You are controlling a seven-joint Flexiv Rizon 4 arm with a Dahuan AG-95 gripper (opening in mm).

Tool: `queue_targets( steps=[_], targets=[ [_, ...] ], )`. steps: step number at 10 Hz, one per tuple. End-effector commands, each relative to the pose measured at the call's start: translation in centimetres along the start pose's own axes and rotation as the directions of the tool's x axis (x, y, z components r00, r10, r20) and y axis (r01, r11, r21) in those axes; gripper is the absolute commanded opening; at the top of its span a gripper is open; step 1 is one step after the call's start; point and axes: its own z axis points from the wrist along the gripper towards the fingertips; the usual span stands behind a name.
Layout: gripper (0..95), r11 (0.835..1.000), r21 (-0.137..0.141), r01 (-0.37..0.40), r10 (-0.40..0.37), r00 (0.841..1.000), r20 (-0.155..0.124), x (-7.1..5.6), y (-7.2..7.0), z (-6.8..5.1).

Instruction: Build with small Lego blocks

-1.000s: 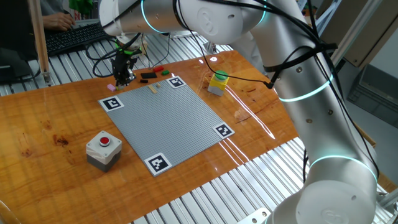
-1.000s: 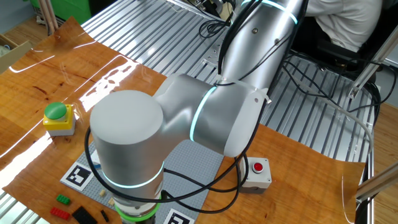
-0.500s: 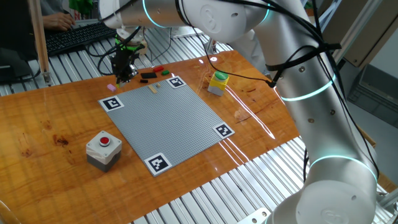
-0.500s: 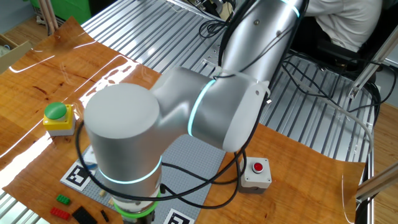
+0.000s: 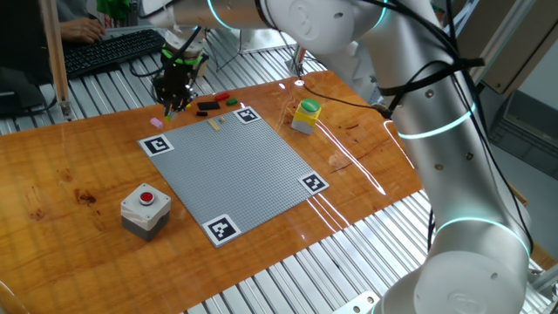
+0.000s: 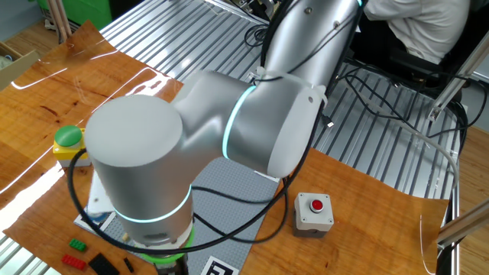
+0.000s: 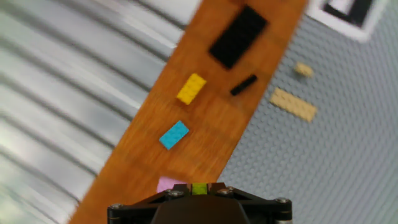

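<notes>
Spreading under everything, a glossy orange-brown wooden bench (image 5: 78, 166) is lying over ribbed metal slats, and one person (image 5: 80, 30) is sitting behind a black keyboard (image 5: 113, 51) at the far edge. One silver arm (image 5: 418, 113) is arching across the whole scene with its rings glowing teal. One grey studded baseplate (image 5: 235, 166) is resting flat on the bench, carrying four black-and-white square markers (image 5: 158, 145) at its corners. One grey box with a red button (image 5: 145, 209) is standing near the baseplate's near corner, and one yellow container with a green top (image 5: 305, 115) is standing off the far corner.

Hanging just above the bench's far edge, the end effector (image 5: 172, 105) is pointing down with its fingers drawn close together, apparently pinching a tiny yellow-green brick (image 7: 199, 188). Seven more small Lego blocks are lying below it in the hand view: one black plate (image 7: 239, 36), one tan plate (image 7: 293, 104), one yellow brick (image 7: 191, 88), one blue brick (image 7: 173, 134), one pink brick (image 7: 168, 185), one small black piece (image 7: 243, 84) and one small tan piece (image 7: 303, 70).
</notes>
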Motion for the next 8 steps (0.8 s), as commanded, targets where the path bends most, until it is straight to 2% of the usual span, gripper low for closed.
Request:
queue_targets(
  steps=[1,4,6,8],
  targets=[
    [0.0,0.922,0.021,0.387,-0.387,0.922,-0.016,1.0,-2.4,-0.1],
    [0.0,0.826,0.062,0.560,-0.560,0.828,-0.016,1.4,-4.5,0.5],
    [0.0,0.778,0.073,0.624,-0.624,0.781,-0.025,1.3,-5.4,0.9],
    [0.0,0.725,0.073,0.684,-0.684,0.729,-0.033,0.2,-6.8,1.3]
  ],
)
